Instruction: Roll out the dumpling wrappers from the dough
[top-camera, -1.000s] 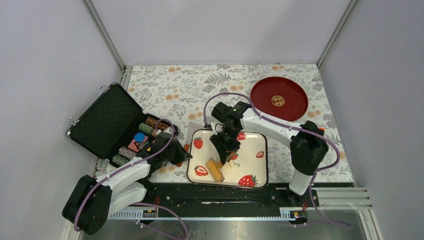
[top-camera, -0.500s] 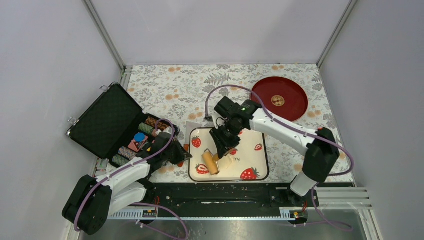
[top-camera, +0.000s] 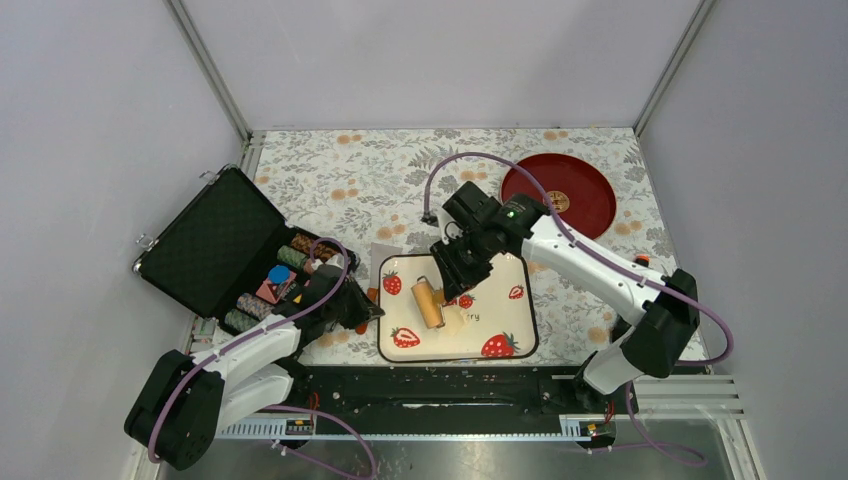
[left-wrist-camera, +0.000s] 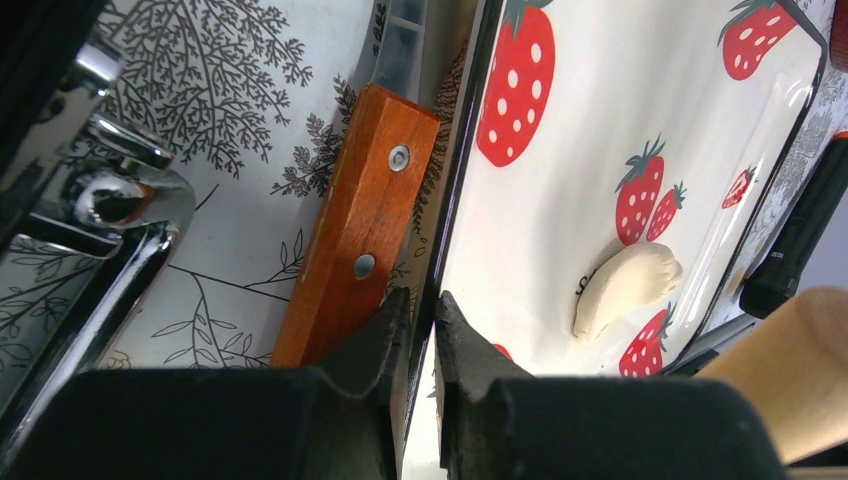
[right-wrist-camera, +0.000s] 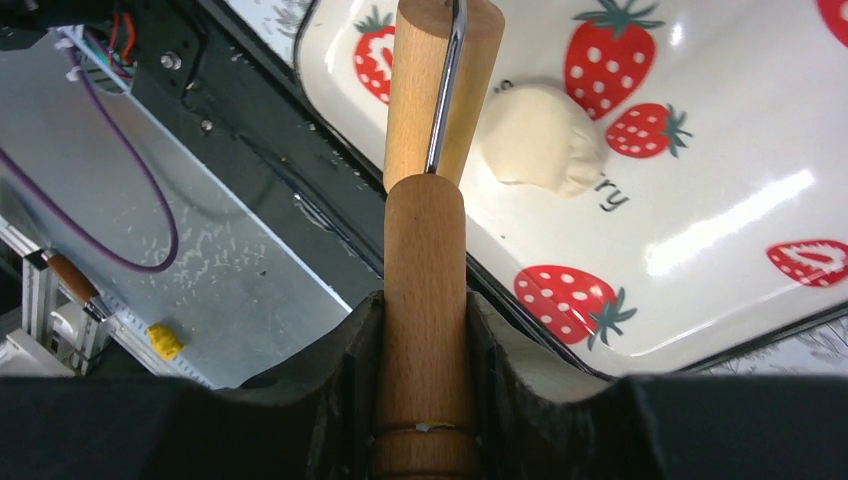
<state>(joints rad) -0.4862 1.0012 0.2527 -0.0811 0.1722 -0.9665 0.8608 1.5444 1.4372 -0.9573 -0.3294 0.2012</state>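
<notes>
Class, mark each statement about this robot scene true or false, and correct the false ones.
1. The right end effector grips the wooden roller. True.
2. The dough is a thick lump, not a thin disc. True.
3. The dough lies off the strawberry tray. False: it lies on the tray.
4. The black case is closed. False: it stands open.
5. The left end effector pinches the tray's rim. True.
</notes>
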